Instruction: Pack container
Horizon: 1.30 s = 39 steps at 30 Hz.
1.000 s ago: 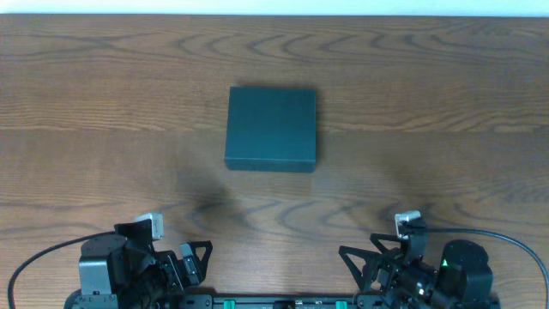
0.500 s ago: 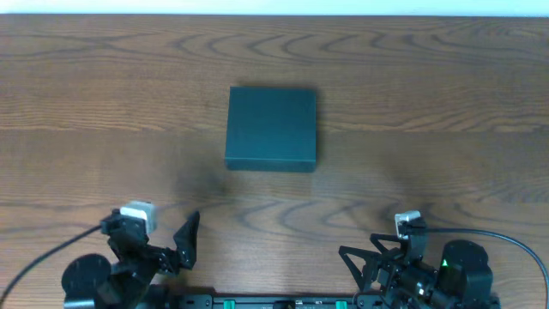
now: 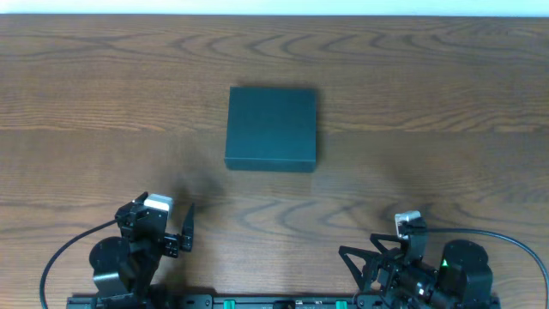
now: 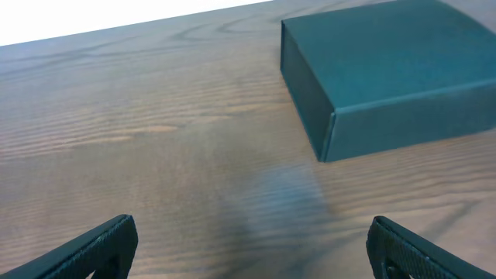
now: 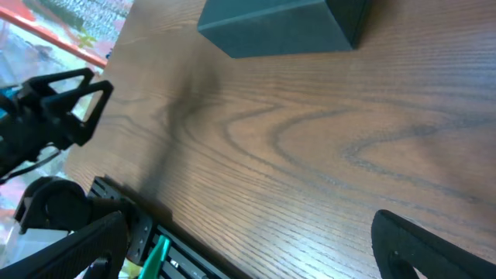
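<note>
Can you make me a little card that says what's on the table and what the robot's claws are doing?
Box: dark, squarish, lid closed, in the middle of the table
Left claw: open, empty, near the front edge, not touching the box
Right claw: open, empty, near the front edge, away from the box
Things to pack: none in view

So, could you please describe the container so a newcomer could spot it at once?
Look at the wooden table: near its middle lies the container. It is a flat, roughly square, matte dark teal box, lid shut, plain and solid, unlike the left hand and right hand at the near edge.
</note>
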Each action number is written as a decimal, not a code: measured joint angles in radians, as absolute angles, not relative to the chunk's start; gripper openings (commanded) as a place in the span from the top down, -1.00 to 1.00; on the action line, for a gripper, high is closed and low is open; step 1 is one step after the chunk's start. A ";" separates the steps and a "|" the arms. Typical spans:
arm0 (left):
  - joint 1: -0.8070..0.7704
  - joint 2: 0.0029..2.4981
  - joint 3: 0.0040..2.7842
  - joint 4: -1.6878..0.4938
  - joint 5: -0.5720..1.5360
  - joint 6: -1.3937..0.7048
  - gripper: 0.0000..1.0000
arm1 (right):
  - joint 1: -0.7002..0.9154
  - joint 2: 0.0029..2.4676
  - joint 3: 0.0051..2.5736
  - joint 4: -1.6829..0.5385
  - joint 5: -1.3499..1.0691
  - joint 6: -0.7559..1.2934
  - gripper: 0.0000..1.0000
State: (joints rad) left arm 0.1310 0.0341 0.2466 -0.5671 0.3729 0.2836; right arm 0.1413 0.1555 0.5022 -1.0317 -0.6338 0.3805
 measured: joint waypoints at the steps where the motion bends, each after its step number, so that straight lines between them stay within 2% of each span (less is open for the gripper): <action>1: 0.131 0.027 0.233 -0.564 0.369 0.282 -0.91 | 0.141 0.155 0.502 -1.032 -0.633 0.381 -0.98; 9: 0.135 0.012 0.157 -0.495 0.358 0.247 -0.91 | 0.141 0.155 0.502 -1.032 -0.634 0.382 -0.99; 39: 0.135 0.012 0.157 -0.493 0.355 0.233 -0.91 | 0.141 0.155 0.502 -1.032 -0.633 0.382 -0.99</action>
State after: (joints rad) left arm 0.1349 0.0116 0.1574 -0.4927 0.3550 0.2325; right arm 0.1413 0.1555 0.5022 -1.0317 -0.6334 0.3824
